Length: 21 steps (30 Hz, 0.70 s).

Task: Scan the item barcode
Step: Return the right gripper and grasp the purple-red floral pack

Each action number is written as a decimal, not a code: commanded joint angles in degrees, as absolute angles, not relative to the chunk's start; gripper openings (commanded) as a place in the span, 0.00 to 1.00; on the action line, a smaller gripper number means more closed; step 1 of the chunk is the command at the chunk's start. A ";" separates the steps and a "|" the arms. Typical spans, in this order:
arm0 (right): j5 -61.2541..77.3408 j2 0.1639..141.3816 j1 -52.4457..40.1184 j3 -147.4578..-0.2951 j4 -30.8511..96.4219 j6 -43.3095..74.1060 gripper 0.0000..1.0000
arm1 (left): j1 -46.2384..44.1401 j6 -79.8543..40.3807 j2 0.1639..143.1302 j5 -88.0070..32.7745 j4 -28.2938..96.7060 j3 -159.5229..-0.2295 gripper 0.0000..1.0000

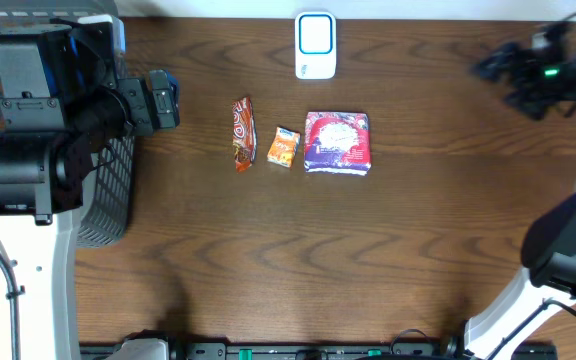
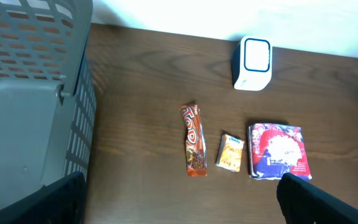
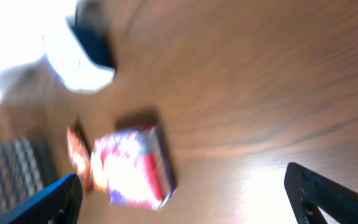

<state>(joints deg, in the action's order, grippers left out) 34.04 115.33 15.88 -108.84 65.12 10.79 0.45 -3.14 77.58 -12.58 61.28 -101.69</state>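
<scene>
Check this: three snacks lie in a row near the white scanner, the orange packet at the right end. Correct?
No. The overhead view shows the orange packet in the middle, between the long bar and the purple pack; the row does lie near the white scanner.

table (image 1: 418, 240): smooth wood-grain | basket (image 1: 108, 195): matt plastic | candy bar (image 1: 243, 133): wrapper probably glossy film

The left arm (image 1: 28, 165) is made of black, boxy joint housings on a white rounded link. Thin black cables (image 1: 6, 275) run along the white part, and there is a blue fitting (image 1: 165, 88) near the wrist. The right arm (image 1: 568, 250) has the same black joints and white link, with a small green light (image 1: 548, 72) glowing. Its matte black fingers (image 3: 328, 193) are blunt wedges.
</scene>
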 commanded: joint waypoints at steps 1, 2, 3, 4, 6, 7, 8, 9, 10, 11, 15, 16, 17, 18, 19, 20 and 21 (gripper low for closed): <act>32.64 115.46 10.35 -104.57 65.41 7.75 0.99 | 0.69 -3.03 77.47 -12.84 61.28 -101.86 0.98; 30.89 115.46 8.62 -102.63 64.40 7.84 0.99 | 0.69 -3.03 77.47 -12.84 61.28 -101.86 0.98; 29.82 115.46 6.92 -100.31 62.87 7.84 0.98 | 0.69 -3.03 77.47 -12.84 61.28 -101.86 0.98; 29.93 115.46 5.06 -97.76 61.17 7.60 0.99 | 0.69 -3.03 77.47 -12.84 61.28 -101.86 0.98; 30.98 115.46 2.15 -93.51 57.58 7.62 0.99 | 0.69 -3.03 77.47 -12.84 61.28 -101.86 0.98; 31.90 115.46 1.10 -91.77 55.77 7.60 0.99 | 0.69 -3.03 77.47 -12.84 61.28 -101.86 0.98; 32.73 115.46 0.27 -90.28 54.15 7.62 0.99 | 0.69 -3.03 77.47 -12.84 61.28 -101.86 0.98; 33.61 115.46 -0.40 -88.79 52.47 7.64 0.99 | 0.69 -3.03 77.47 -12.84 61.28 -101.86 0.98; 34.09 115.46 -0.82 -87.59 51.03 7.64 0.99 | 0.69 -3.03 77.47 -12.84 61.28 -101.86 0.98; 34.54 115.46 -1.10 -86.39 49.41 7.66 0.99 | 0.69 -3.03 77.47 -12.84 61.28 -101.86 0.98; 36.03 115.46 -1.96 -80.12 40.40 7.66 0.92 | 0.69 -3.03 77.47 -12.84 61.28 -101.86 0.98; 36.60 115.46 -2.13 -78.85 38.63 7.88 0.92 | 0.69 -3.03 77.47 -12.84 61.28 -101.86 0.98; 37.21 115.46 -2.31 -77.60 36.77 8.29 0.92 | 0.69 -3.03 77.47 -12.84 61.28 -101.86 0.98; 38.13 115.46 -2.59 -75.79 34.22 9.15 0.92 | 0.69 -3.03 77.47 -12.84 61.28 -101.86 0.98; 38.57 115.46 -2.81 -74.32 32.18 10.35 0.92 | 0.69 -3.03 77.47 -12.84 61.28 -101.86 0.98; 39.29 115.46 -3.05 -72.93 30.17 11.40 0.92 | 0.69 -3.03 77.47 -12.84 61.28 -101.86 0.98; 40.45 115.46 -3.29 -71.61 28.18 12.05 0.91 | 0.69 -3.03 77.47 -12.84 61.28 -101.86 0.98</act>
